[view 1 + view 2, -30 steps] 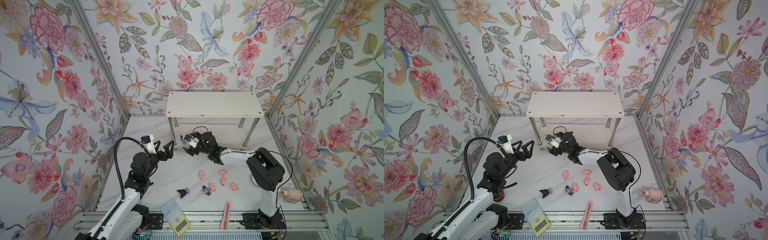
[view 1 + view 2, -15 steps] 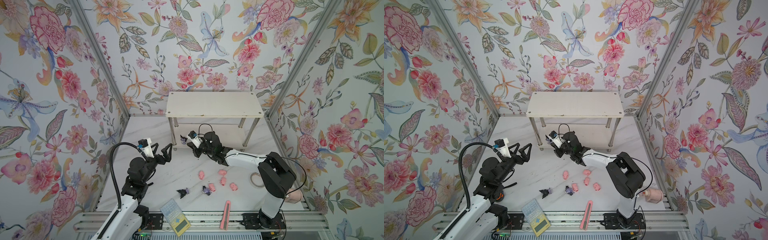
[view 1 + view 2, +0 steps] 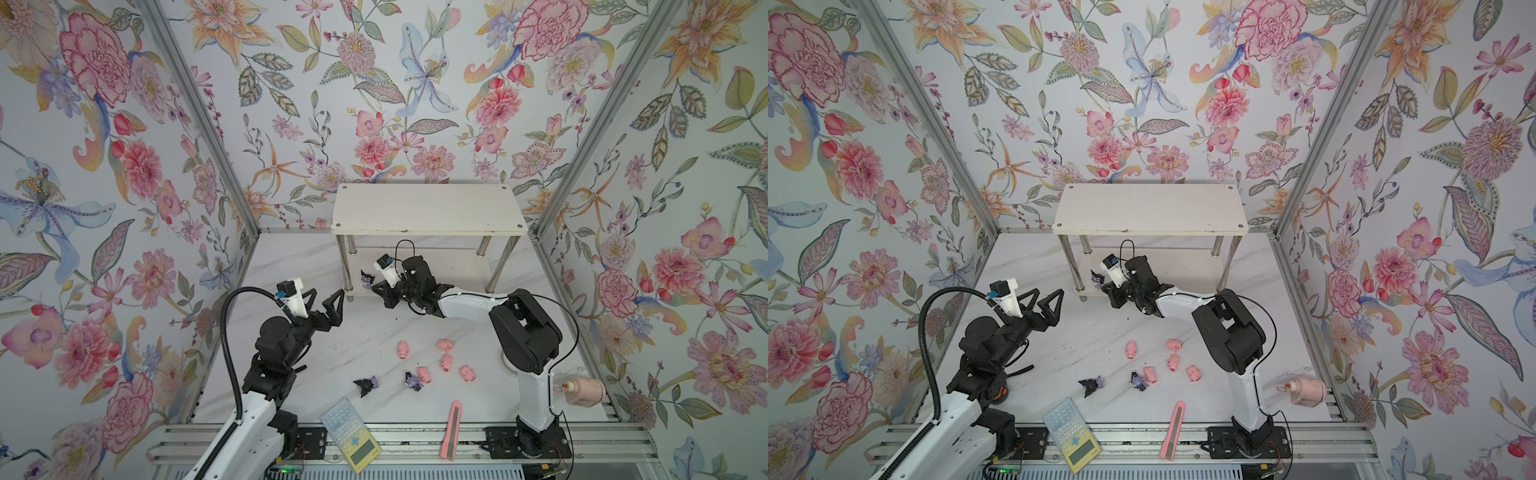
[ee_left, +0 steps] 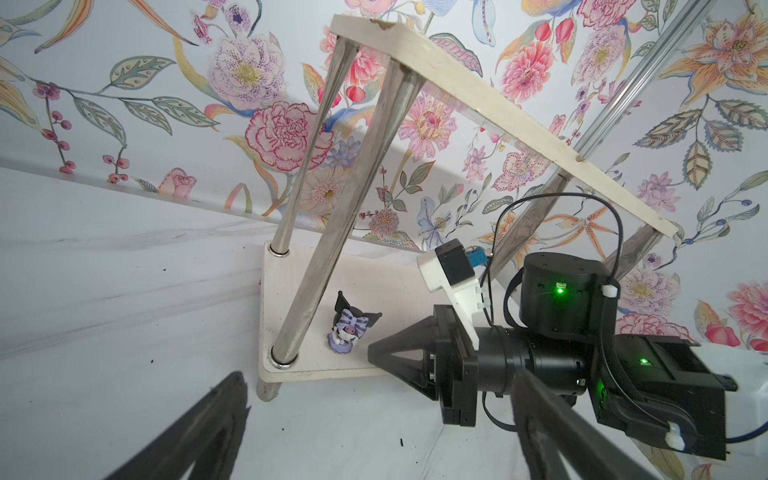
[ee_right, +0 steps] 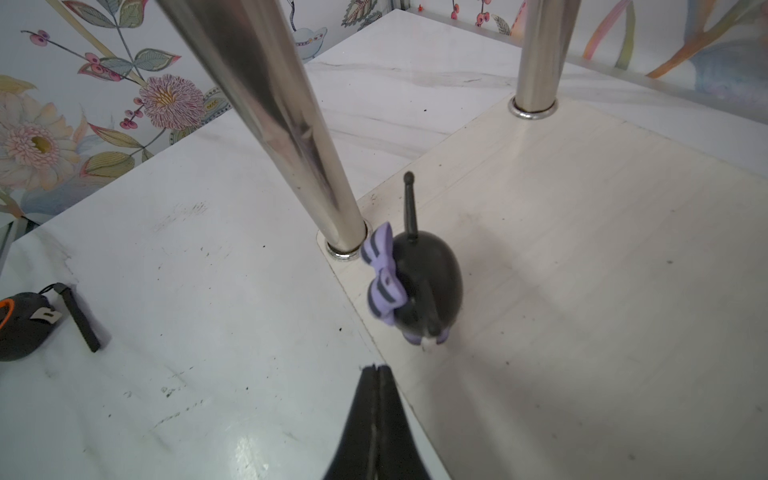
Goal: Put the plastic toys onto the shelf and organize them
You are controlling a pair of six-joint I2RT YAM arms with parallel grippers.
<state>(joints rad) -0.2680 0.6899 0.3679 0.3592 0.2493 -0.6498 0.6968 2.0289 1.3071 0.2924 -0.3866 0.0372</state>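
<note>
The white two-tier shelf (image 3: 428, 210) (image 3: 1148, 208) stands at the back. One black-and-purple figurine (image 3: 367, 279) (image 3: 1097, 278) (image 4: 348, 328) (image 5: 419, 282) stands upright on the lower board (image 5: 582, 249), beside the front-left chrome leg (image 5: 270, 124). My right gripper (image 3: 376, 289) (image 3: 1106, 286) (image 5: 377, 368) is shut and empty, its tip just short of that figurine. Open and empty, my left gripper (image 3: 328, 297) (image 3: 1048, 297) hangs left of the shelf. Several pink pigs (image 3: 444, 344) (image 3: 1173, 345) and two black-and-purple figurines (image 3: 365, 385) (image 3: 413, 380) lie on the table.
A pale blue-and-yellow calculator (image 3: 349, 434) and a pink utility knife (image 3: 451, 430) lie at the front edge. A pink bottle (image 3: 582, 390) lies at the front right. The top board of the shelf (image 4: 498, 120) is bare. Floral walls close three sides.
My right gripper was open by the figurine on the lower board and has now shut, empty. The left gripper has barely moved.
</note>
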